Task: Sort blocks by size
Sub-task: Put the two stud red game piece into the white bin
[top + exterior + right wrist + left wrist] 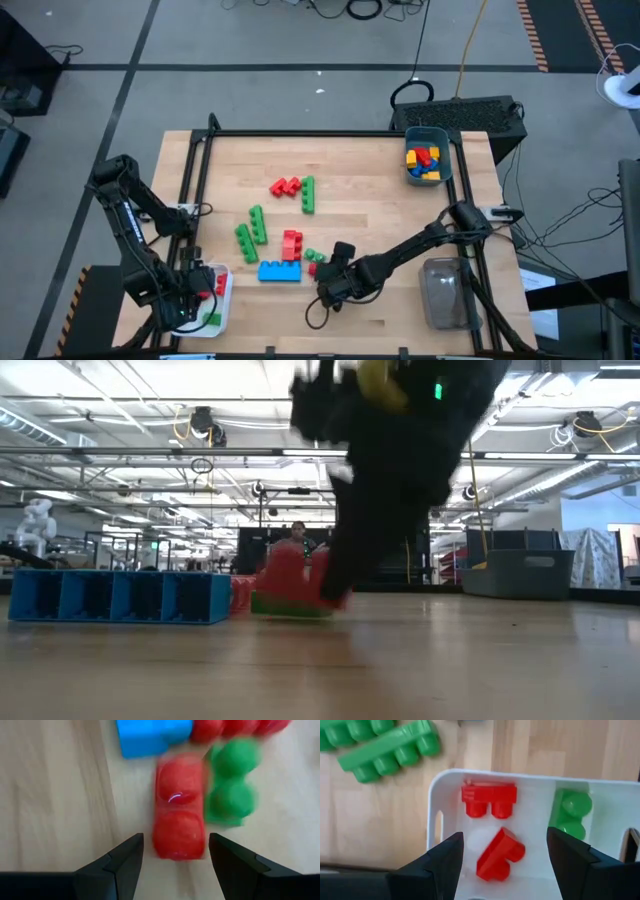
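Blocks lie loose mid-table: green bars [245, 243] [308, 193], red bricks [285, 186] [291, 244] and a long blue brick [280, 271]. My right gripper [175, 865] is open and tipped down over a small red two-stud brick [179, 805]. Its fingers stand on either side of that brick's near end, with a gap on both sides. A small green two-stud brick [230, 785] lies beside the red one. My left gripper [505, 870] hangs open over the white bin [432, 815] at the near left. In the bin lie two red bricks [489, 800] [500, 855] and a green one [572, 812].
A teal bin [447, 160] holding blue, yellow and red bricks stands at the far right corner. A clear bin [445, 290] stands at the near right, beside my right arm. A black frame rims the table. Bare wood lies between the blocks and the right-hand bins.
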`<move>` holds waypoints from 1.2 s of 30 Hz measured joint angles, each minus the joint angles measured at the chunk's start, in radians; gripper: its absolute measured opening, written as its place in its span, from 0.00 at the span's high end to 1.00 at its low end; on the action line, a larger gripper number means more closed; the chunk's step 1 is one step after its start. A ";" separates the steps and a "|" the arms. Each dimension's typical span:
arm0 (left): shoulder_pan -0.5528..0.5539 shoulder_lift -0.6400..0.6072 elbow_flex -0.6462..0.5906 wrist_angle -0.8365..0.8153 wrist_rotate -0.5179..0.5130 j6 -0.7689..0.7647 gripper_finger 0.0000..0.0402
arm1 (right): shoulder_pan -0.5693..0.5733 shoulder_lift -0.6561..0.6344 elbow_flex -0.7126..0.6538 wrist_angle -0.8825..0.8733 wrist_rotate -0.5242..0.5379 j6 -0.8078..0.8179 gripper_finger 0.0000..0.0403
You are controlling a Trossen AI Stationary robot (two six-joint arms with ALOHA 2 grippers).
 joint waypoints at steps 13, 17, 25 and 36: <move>0.002 0.000 0.000 0.001 -0.170 0.017 0.41 | -0.016 0.004 -0.028 0.040 0.002 -0.065 0.48; 0.003 0.000 0.000 0.019 -0.245 0.016 0.41 | -0.015 0.004 -0.028 0.040 0.001 -0.067 0.56; 0.003 0.000 0.000 0.069 -0.431 0.022 0.41 | -0.016 0.004 -0.027 0.045 -0.015 -0.073 0.73; 0.047 0.000 -0.111 0.304 -0.548 0.169 0.41 | -0.024 0.004 -0.028 0.234 -0.017 -0.184 0.71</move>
